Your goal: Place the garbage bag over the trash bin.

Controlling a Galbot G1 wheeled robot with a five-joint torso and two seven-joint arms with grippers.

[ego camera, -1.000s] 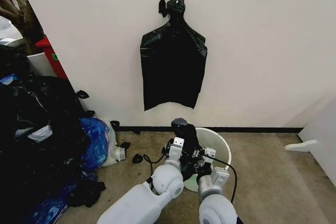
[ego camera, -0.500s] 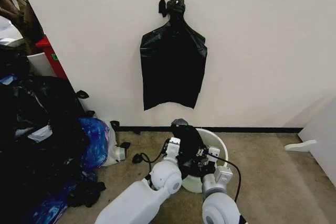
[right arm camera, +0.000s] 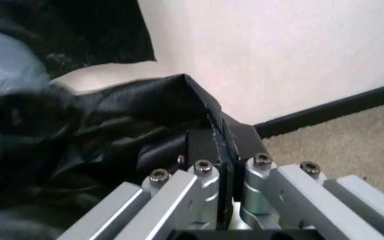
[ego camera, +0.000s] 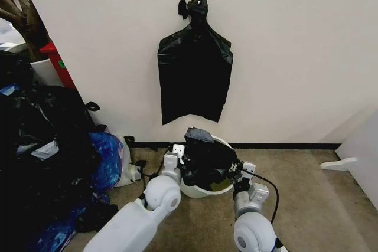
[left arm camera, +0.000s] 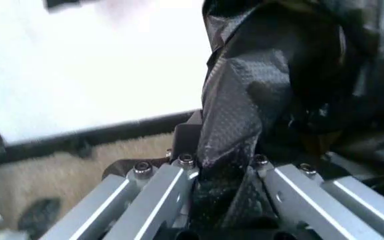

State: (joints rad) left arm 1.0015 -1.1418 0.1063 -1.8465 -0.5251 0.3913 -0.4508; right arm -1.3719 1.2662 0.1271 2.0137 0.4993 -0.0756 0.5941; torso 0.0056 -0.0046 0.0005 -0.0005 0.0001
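Observation:
The garbage bag [ego camera: 205,153] is glossy black and stretched between my two grippers over the mouth of the trash bin [ego camera: 198,192], a cream-white bucket whose lower wall shows beneath it. My left gripper [ego camera: 177,159] is at the bin's left side, shut on a gathered fold of the bag [left arm camera: 245,100]. In the left wrist view that gripper [left arm camera: 222,155] pinches the textured plastic. My right gripper [ego camera: 238,173] is at the bin's right side. Up close, the right gripper [right arm camera: 222,145] is shut on the bag's edge [right arm camera: 112,125], with the white wall and carpet behind.
Flat black bags [ego camera: 195,81] hang from a wall hook straight behind the bin. A heap of stuffed black bags [ego camera: 41,146], a blue bag [ego camera: 106,160] and a white jug [ego camera: 127,169] crowd the left. A white panel [ego camera: 339,163] stands on the carpet at right.
Both grippers have moved away from me and farther apart, pulling the bag wider and higher over the bin's mouth. The bin now sits a little more to the left.

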